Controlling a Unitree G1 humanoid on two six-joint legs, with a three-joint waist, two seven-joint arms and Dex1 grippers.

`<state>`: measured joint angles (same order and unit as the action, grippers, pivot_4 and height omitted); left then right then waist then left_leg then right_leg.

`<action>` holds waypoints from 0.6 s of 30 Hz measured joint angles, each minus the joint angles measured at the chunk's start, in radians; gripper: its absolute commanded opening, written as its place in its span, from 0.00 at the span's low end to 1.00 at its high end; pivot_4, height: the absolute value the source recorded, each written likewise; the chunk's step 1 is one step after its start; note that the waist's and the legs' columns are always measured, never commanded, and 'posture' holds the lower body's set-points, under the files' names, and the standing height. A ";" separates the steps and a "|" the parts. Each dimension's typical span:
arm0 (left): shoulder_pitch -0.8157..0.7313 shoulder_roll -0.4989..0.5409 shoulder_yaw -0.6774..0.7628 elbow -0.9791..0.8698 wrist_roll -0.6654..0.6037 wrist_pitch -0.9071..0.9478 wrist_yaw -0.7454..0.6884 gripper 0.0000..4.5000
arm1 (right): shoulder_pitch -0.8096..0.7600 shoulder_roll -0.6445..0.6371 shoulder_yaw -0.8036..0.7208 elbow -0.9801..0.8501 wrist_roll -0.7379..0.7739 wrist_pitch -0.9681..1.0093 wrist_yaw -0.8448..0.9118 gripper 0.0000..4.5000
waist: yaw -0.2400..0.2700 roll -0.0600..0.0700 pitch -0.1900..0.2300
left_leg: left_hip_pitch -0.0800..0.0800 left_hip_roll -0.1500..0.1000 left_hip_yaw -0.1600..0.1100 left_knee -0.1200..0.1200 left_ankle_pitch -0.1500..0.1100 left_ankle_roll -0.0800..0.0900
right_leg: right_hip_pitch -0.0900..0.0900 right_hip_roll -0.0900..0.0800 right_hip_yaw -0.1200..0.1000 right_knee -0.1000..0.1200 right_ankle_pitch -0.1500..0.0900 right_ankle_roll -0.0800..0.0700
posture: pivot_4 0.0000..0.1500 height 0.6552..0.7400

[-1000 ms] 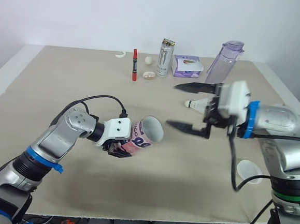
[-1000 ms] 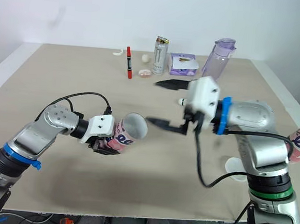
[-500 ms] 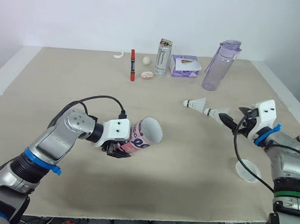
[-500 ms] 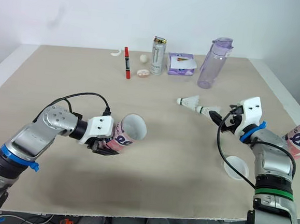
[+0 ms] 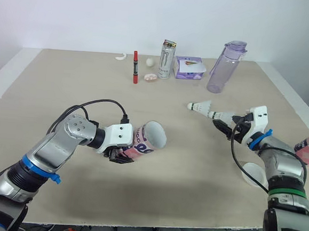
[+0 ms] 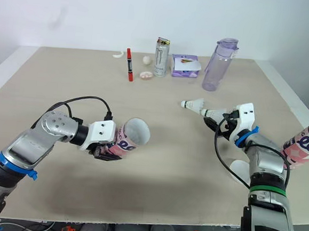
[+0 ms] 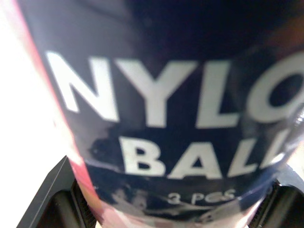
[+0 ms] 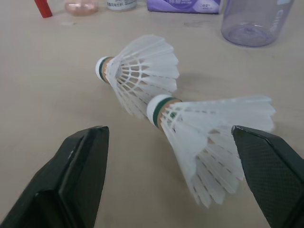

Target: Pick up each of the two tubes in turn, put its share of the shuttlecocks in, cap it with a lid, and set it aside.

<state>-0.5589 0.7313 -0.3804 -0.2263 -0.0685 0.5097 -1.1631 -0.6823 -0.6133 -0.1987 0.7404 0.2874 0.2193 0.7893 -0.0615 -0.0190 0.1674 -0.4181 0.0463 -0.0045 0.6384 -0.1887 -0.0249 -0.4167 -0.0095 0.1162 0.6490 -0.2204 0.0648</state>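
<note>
The left gripper (image 5: 120, 154) is clamped on the pink tube (image 5: 148, 138) near its base. It carries the tube clear of the table (image 5: 65, 87), tilted about halfway over, with the open mouth turned toward the right arm, presumably so that a shuttlecock can be fed in from that side. In the left wrist view the printed label sits between the two black fingers (image 7: 57, 199), pressed against the tube's wall.

The left arm reaches forward with the elbow bent and the wrist rolled inward. The right forearm rises from the table's near right edge, its wrist lowered close to the surface.

The right gripper (image 8: 168, 137) has its fingers spread wide, one on each side of the near shuttlecock (image 8: 213, 128) and not touching it. The far shuttlecock (image 8: 142, 66) lies just beyond, the near one's cork close against its skirt. A grasp appears imminent.

A white lid (image 5: 254, 174) lies beside the right arm. The second tube (image 6: 304, 146) stands tilted at the table's right edge.
</note>
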 measured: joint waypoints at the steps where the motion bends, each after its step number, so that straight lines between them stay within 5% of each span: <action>1: 0.000 0.000 0.000 0.000 0.000 0.000 0.000 0.74 | -0.001 0.000 0.000 0.001 0.000 0.000 0.000 0.67 | 0.000 0.000 0.000 | 0.000 0.000 0.000 0.000 0.000 0.000 | 0.000 0.000 0.000 0.000 0.000 0.000 | 1.00 1.00; 2: 0.000 0.000 0.000 -0.001 0.000 0.000 0.000 0.74 | -0.009 0.001 0.000 0.017 -0.001 -0.003 0.003 0.53 | -0.001 0.000 0.000 | 0.000 0.000 0.000 0.000 0.000 0.000 | 0.000 0.000 0.000 0.000 0.000 0.000 | 1.00 1.00; 4: 0.006 0.005 0.003 -0.007 0.000 0.001 0.002 0.74 | -0.034 0.006 0.000 0.063 -0.006 -0.008 0.010 0.45 | -0.005 0.000 0.000 | 0.000 0.000 0.000 0.000 0.000 0.000 | 0.000 0.000 0.000 0.000 0.000 0.000 | 1.00 1.00; 10: 0.011 0.009 0.004 -0.013 0.000 0.002 0.008 0.74 | -0.039 0.006 0.000 0.109 -0.016 -0.028 0.015 0.02 | -0.008 0.000 0.000 | 0.000 0.000 0.000 0.000 0.000 0.000 | 0.000 0.000 0.000 0.000 0.000 0.000 | 1.00 1.00; 18: 0.006 0.009 0.002 0.004 0.000 -0.007 0.002 0.74 | -0.023 0.004 -0.001 0.077 -0.028 -0.082 0.022 0.02 | -0.010 0.000 0.000 | 0.000 0.000 0.000 0.000 0.000 0.000 | 0.001 0.000 0.000 0.000 0.000 0.000 | 1.00 1.00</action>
<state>-0.5534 0.7399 -0.3780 -0.2224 -0.0688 0.5023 -1.1608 -0.7056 -0.6093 -0.1993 0.8178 0.2597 0.1372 0.8115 -0.0718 -0.0187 0.1674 -0.4176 0.0461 -0.0048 0.6382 -0.1887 -0.0248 -0.4161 -0.0094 0.1166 0.6490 -0.2202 0.0653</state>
